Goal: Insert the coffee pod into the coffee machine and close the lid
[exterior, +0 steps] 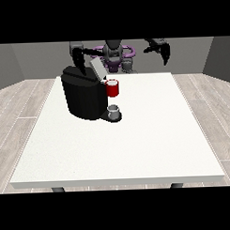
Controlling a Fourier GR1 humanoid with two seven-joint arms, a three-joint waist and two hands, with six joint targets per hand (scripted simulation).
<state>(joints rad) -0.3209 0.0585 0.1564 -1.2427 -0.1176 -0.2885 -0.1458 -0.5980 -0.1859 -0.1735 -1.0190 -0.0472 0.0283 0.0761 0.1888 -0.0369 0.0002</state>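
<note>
The black coffee machine (pixel 83 97) stands on the left half of the white table (pixel 136 144). Its grey lid (pixel 97 68) is tilted up and open. A red thing at the machine (pixel 112 89) sits at the front, under the lid. On the machine's low base rests a small grey thing (pixel 114 111); I cannot tell whether it is the pod. The hand at the view's left (pixel 79 59) hangs just above the machine's top rear, fingers pointing straight down, holding nothing. The hand at the view's right (pixel 162 49) is raised behind the table's far edge, fingers relaxed and empty.
The robot's torso (pixel 114 56) stands behind the table's far edge. The table's far edge runs close behind the machine. White tabletop stretches in front of and to the right of the machine.
</note>
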